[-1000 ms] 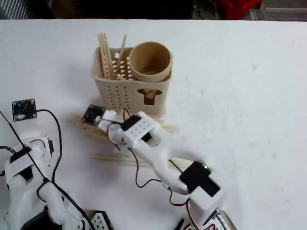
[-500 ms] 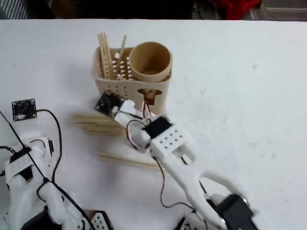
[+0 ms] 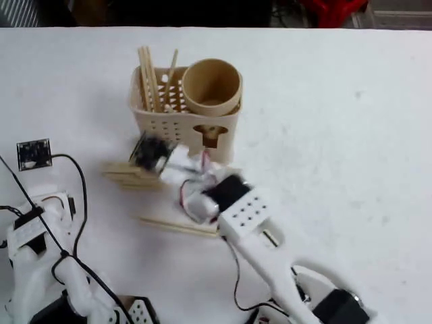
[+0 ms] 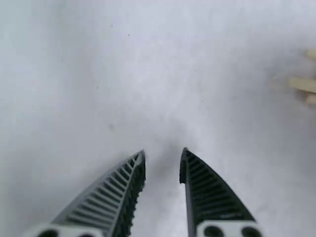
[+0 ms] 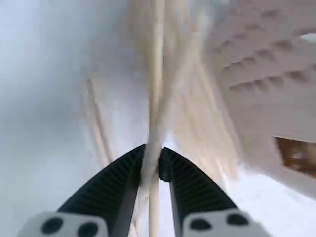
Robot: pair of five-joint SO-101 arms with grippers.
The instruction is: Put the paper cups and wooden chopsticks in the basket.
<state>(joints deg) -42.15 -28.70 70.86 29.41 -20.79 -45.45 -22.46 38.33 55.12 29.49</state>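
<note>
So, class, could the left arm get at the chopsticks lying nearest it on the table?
Probably: the left gripper is open over bare table, and those chopsticks lie uncovered at their near end.

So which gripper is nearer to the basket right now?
Right. The right gripper sits just in front of the basket, jaws shut on a chopstick. The left gripper hangs open over bare table, farther off.

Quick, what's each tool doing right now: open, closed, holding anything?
Left tool: open, holding nothing.
Right tool: closed on a wooden chopstick.
</note>
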